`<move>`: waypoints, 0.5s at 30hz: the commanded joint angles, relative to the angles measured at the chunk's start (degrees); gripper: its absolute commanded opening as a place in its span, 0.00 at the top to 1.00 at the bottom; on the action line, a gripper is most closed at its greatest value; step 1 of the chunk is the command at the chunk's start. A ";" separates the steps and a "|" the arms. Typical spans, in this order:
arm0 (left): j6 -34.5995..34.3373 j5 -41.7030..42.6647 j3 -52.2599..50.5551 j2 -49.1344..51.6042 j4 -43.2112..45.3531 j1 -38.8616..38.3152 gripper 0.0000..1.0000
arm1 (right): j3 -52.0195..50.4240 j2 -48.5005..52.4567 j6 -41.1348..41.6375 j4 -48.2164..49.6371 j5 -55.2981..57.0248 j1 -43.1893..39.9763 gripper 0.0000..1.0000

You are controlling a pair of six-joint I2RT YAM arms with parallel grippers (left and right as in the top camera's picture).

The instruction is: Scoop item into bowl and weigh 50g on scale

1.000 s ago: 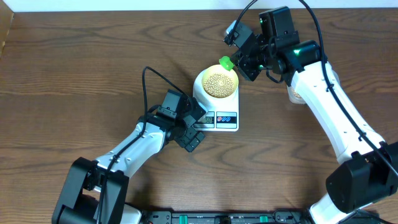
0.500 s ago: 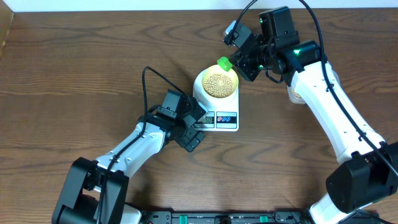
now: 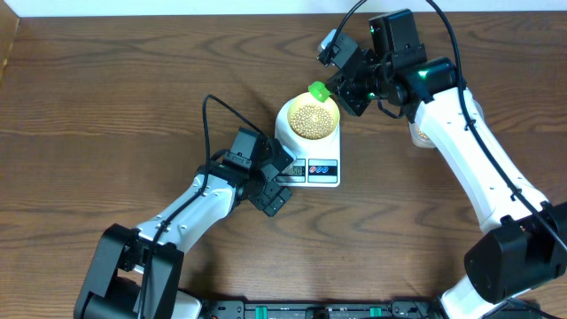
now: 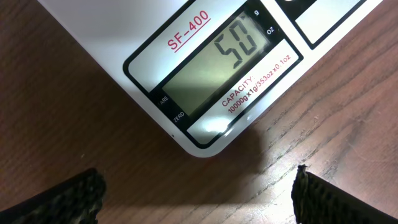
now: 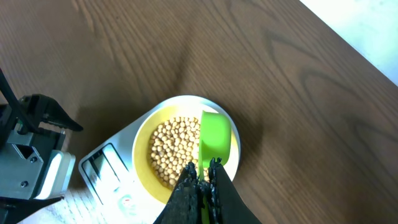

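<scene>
The white scale (image 3: 323,168) carries the pale yellow bowl (image 3: 287,116), which holds a heap of tan beans, the item (image 3: 308,119). In the right wrist view the bowl (image 5: 142,134) and beans (image 5: 171,146) lie just below my right gripper (image 5: 204,171), shut on the handle of a green scoop (image 5: 216,138) held over the bowl's far rim. Seen from above, that scoop (image 3: 317,90) sits at the bowl's back edge beside the right gripper (image 3: 339,87). My left gripper (image 4: 199,205) is open, close to the scale's display (image 4: 230,59), which reads 50 g.
A pale container (image 3: 420,134) sits half hidden under the right arm, to the right of the scale. The left arm (image 3: 204,208) reaches in from the front left. The table's far edge meets a white wall at the top.
The green scoop has shifted slightly left over the bowl's back rim. Both arms are otherwise still.
</scene>
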 commanded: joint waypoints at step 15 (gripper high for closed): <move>0.76 -0.33 -0.11 0.76 -0.15 0.15 0.02 | 0.37 -1.09 0.20 -0.04 -9.38 -2.01 0.99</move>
